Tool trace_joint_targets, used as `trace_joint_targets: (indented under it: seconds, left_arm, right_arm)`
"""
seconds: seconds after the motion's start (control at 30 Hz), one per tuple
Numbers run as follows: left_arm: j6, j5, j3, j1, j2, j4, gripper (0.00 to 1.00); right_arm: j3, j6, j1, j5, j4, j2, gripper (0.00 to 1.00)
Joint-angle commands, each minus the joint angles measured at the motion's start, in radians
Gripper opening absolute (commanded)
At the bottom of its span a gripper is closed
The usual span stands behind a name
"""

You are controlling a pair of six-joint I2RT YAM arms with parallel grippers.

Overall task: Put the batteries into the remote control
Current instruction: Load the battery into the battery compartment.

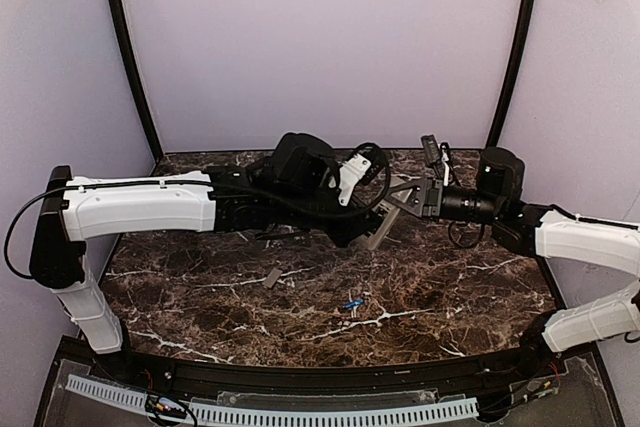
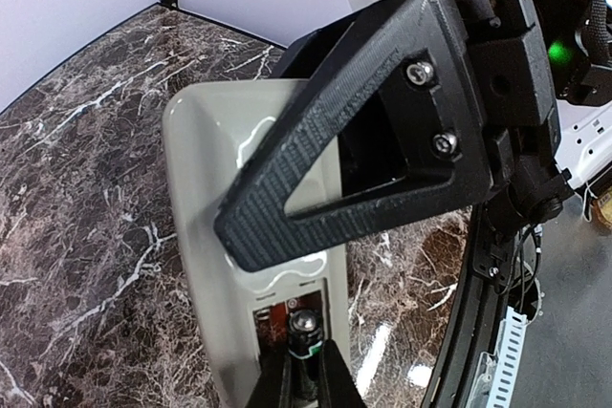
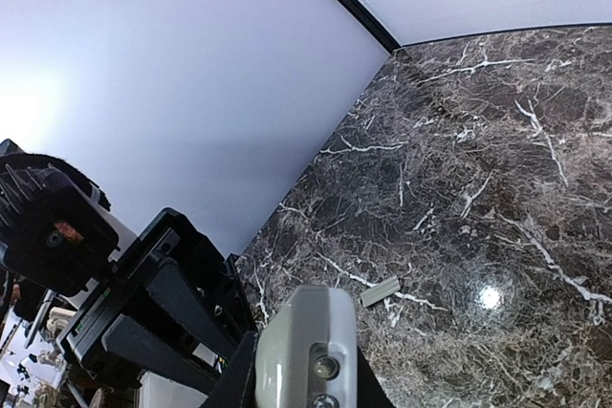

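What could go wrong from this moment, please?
1. The remote is held in the air by the right gripper alone. Pushing the held battery in with the left gripper may twist it loose.
2. The spare battery lies loose on the table and could roll.

Grey-backed remote control aloft; blue battery on table

Cover piece lies left of loose battery.
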Motion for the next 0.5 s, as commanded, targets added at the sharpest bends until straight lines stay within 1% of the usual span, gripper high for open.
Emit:
trace_joint_targets:
  seconds: [0.0, 0.1, 0.47]
  left_arm:
    - [-0.012, 0.084, -0.002, -0.006, 0.043, -0.157, 0.00]
    - [-0.017, 0.121, 0.005, -0.006, 0.051, -0.163, 0.00]
    - [-0.036, 0.134, 0.064, -0.006, 0.107, -0.268, 0.00]
  right_arm:
    - [0.004, 0.016, -0.008, -0.031, 0.167, -0.052, 0.00]
    - [-0.001, 0.014, -0.009, -0.040, 0.182, -0.060, 0.00]
    - [-0.008, -0.013, -0.008, -0.019, 0.180, -0.095, 0.00]
